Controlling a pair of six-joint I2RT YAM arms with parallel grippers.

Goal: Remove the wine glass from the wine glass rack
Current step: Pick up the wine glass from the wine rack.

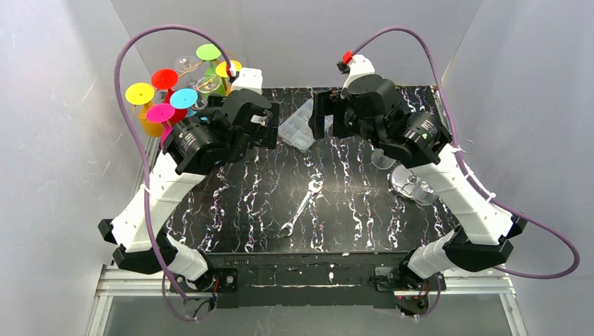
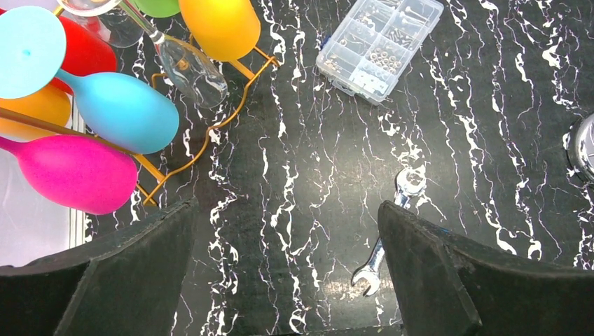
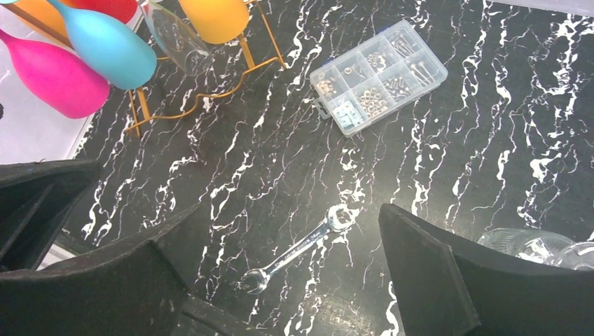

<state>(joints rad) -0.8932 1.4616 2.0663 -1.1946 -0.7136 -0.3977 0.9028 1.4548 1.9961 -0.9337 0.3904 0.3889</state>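
Left gripper hovering, fingers spread, gripping nothing; rack sitting ahead-left of it, clear glass hanging on it. Right gripper gaping too, wrench showing between its fingers.

- Wine glass rack: its lower wire and some hanging glasses show at the upper left of my right wrist view; the top edge cuts off the rest
- Pink glass: cut by the left edge of my left wrist view
- Clear glassware, right of centre in the top view: half under my right arm, too blurred to name
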